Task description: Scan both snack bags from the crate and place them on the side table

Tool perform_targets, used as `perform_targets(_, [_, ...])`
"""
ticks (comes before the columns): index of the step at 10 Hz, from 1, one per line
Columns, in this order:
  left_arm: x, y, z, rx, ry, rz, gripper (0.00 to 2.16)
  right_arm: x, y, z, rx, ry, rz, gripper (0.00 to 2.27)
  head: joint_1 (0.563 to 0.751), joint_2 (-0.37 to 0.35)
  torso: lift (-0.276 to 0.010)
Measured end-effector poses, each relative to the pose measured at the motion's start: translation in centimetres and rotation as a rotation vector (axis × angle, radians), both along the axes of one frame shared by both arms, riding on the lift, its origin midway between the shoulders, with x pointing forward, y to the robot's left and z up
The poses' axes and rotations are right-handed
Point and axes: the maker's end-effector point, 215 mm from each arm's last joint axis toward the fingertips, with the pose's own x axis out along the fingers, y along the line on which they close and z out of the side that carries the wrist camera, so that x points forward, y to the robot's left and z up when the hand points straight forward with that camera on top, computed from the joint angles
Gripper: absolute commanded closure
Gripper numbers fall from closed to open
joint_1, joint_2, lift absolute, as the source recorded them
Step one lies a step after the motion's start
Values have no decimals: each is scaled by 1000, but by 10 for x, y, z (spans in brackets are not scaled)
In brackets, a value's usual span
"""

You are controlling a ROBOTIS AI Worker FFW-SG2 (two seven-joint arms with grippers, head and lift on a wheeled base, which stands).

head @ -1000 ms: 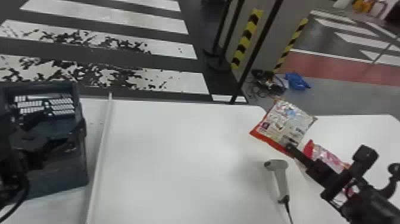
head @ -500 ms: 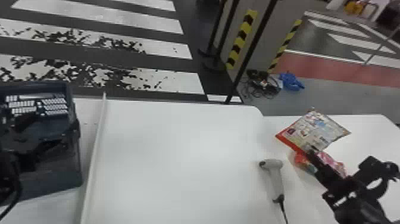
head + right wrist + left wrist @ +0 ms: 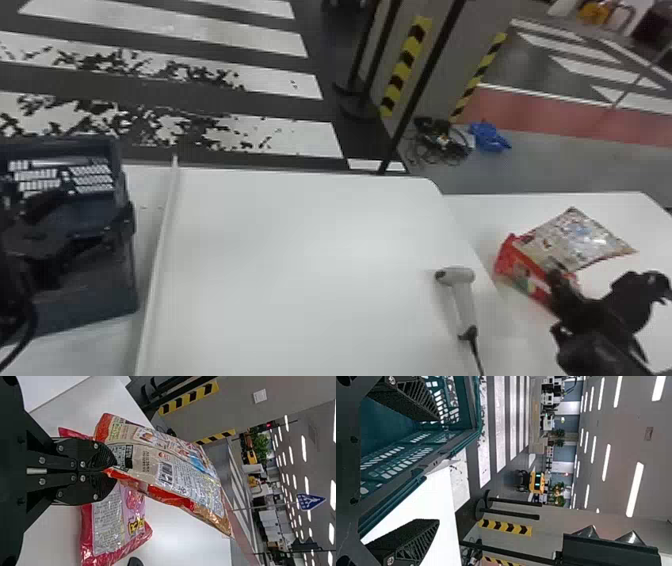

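**Snack Bag in Right Gripper's Grasp Over Side Table**

The right gripper (image 3: 554, 273) clenches the near end of a snack bag (image 3: 582, 237) above the left part of the side table (image 3: 475, 212), while the left gripper (image 3: 85, 215), its fingers spread with nothing between them, waits at the crate (image 3: 102, 300) on the far left of the scene. The right wrist view reveals a barcode (image 3: 165, 473) on the held bag and a second snack bag (image 3: 109, 528), pink and red, lying partly beneath it on the table. The head view takes in the scanner (image 3: 462, 297), on the main table (image 3: 300, 280) near its right edge, head at the far end and cord toward the near side. The held bag is tilted, its long axis leading from the fingers toward the far right, its red-trimmed end at the grip. The side table's far edge lies beyond both bags, its left part beside the main table; white tabletop extends to their right. A raised rail (image 3: 157, 250) runs near to far between crate and scanner.
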Motion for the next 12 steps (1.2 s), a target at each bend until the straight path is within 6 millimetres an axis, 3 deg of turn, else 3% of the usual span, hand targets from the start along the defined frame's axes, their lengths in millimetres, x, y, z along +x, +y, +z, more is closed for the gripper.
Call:
perform_targets(1, [0, 0, 0, 1, 0, 0, 83, -7, -8, -7, 6, 25, -31, 171, 695, -350, -98])
perform_targets(2, [0, -1, 0, 0, 1, 0, 83, -12, -15, -15, 17, 45, -52, -2, 695, -350, -98])
perform_targets(5, [0, -1, 0, 1, 1, 1, 83, -19, -22, -18, 26, 53, -76, 53, 695, -350, -98])
perform_targets(6, [-1, 0, -1, 2, 1, 2, 83, -19, -21, -10, 0, 40, -80, 53, 695, -350, -98])
perform_targets(8, [-1, 0, 1, 3, -2, 3, 83, -7, -8, 27, -125, -6, -43, 53, 695, -350, -98])
perform_targets(10, [1, 0, 3, 2, -7, 10, 83, 19, 36, 65, -232, -55, 43, 53, 695, -350, -98])
perform_targets(12, [0, -2, 2, 1, -5, 7, 83, 50, 107, 91, -317, -107, 167, 53, 695, -350, -98])
